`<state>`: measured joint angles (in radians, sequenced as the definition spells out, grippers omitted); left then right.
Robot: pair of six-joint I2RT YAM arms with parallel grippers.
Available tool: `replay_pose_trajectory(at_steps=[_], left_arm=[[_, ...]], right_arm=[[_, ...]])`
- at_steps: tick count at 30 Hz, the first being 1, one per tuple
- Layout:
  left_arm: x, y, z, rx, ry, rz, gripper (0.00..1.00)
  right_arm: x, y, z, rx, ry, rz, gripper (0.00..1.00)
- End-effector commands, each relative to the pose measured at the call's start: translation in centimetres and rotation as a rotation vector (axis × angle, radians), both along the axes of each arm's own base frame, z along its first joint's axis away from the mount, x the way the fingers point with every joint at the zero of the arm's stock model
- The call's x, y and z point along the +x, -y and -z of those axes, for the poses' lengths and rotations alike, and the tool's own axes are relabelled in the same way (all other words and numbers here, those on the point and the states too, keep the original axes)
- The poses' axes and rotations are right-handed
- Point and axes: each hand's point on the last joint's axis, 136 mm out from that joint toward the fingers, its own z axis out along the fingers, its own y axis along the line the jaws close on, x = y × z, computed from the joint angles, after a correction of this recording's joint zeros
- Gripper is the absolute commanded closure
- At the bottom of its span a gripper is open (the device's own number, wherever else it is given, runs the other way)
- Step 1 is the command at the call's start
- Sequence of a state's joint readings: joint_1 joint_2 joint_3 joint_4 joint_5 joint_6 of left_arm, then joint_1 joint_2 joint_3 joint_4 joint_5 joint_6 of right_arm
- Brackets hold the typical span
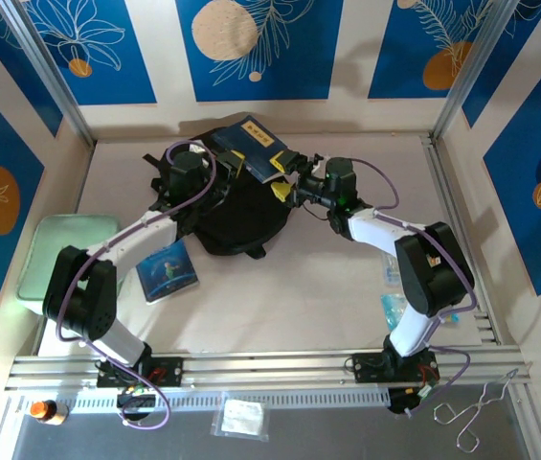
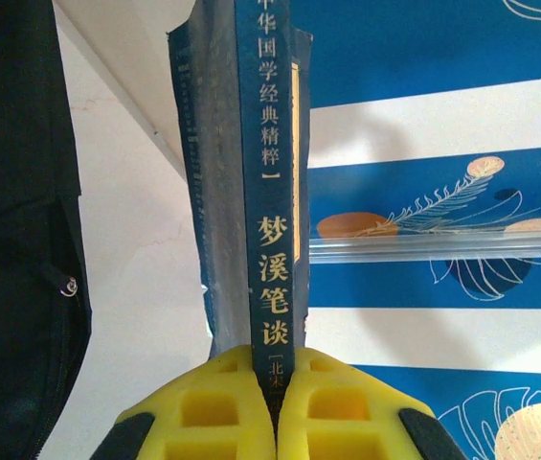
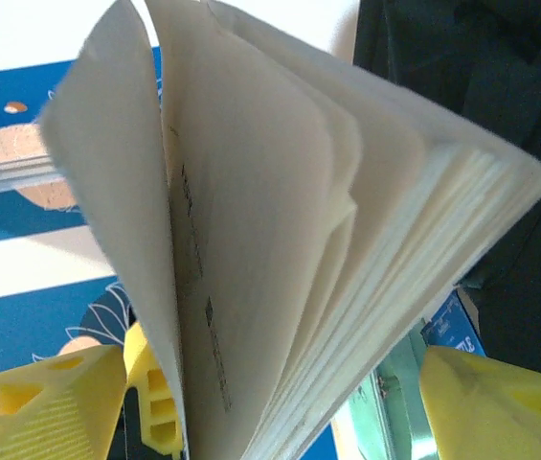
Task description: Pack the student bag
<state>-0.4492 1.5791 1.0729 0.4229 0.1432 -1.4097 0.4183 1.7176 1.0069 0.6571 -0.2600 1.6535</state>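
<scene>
black fabric backpack (image 1: 236,225) is lying mid-table, looking soft and floppy, likely best taken at its opening's rim. my left gripper (image 2: 278,402) is pinching a dark blue book (image 2: 265,192) by its spine; my right gripper (image 3: 270,383) is gaping wide.

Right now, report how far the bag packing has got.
Nothing looks packed into the student bag yet. In hand: the left tool is shut on the dark blue book above the bag, the right tool open around its fanned pages. Left: that book, plus the illustrated book beside the bag.
</scene>
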Motion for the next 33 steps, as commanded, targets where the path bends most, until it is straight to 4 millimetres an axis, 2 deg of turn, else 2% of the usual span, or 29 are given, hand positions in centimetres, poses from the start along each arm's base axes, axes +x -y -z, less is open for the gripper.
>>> replay_pose_trajectory(at_steps=[1, 6, 10, 11, 13, 15, 18, 21, 24, 27, 33], left_arm=[[-0.3, -0.3, -2.3, -0.033, 0.043, -0.021, 1.00], [-0.5, -0.2, -1.9, -0.025, 0.045, -0.006, 1.00], [-1.0, -1.0, -0.9, 0.003, 0.040, -0.011, 1.00], [-1.2, -1.3, -0.5, 0.017, 0.034, -0.012, 0.96], [-1.6, -1.4, -0.1, 0.056, 0.036, 0.013, 0.84], [-2.2, -1.7, 0.6, 0.130, 0.042, 0.047, 0.64], [-3.4, -2.8, 2.9, 0.332, 0.025, 0.093, 0.39], [-4.9, -3.7, 5.6, 0.560, 0.010, 0.183, 0.25], [-6.2, -3.3, 7.7, 0.686, 0.042, 0.306, 0.20], [-7.8, -2.5, 8.8, 0.773, 0.111, 0.429, 0.17], [-9.8, -1.4, 10.6, 1.052, 0.230, 0.654, 0.15]], right_arm=[[1.2, -0.3, -1.4, 0.033, 0.002, 0.057, 0.23], [1.4, -0.8, -2.2, 0.025, 0.038, 0.066, 0.45], [1.0, -0.5, -1.6, -0.011, 0.041, 0.080, 0.70], [0.9, -0.4, -1.6, -0.018, 0.044, 0.084, 0.78], [0.7, -0.4, -1.7, -0.044, 0.073, 0.073, 0.88], [0.4, -0.3, -1.6, -0.094, 0.089, 0.059, 0.95], [-0.5, 0.6, -0.8, -0.199, 0.101, 0.059, 0.99], [-1.7, 3.0, -0.4, -0.329, 0.126, 0.089, 1.00], [-3.0, 5.9, 0.0, -0.461, 0.123, 0.122, 1.00], [-4.2, 8.8, 0.5, -0.503, 0.069, 0.141, 1.00], [-6.6, 12.5, 1.0, -0.565, 0.017, 0.130, 1.00]])
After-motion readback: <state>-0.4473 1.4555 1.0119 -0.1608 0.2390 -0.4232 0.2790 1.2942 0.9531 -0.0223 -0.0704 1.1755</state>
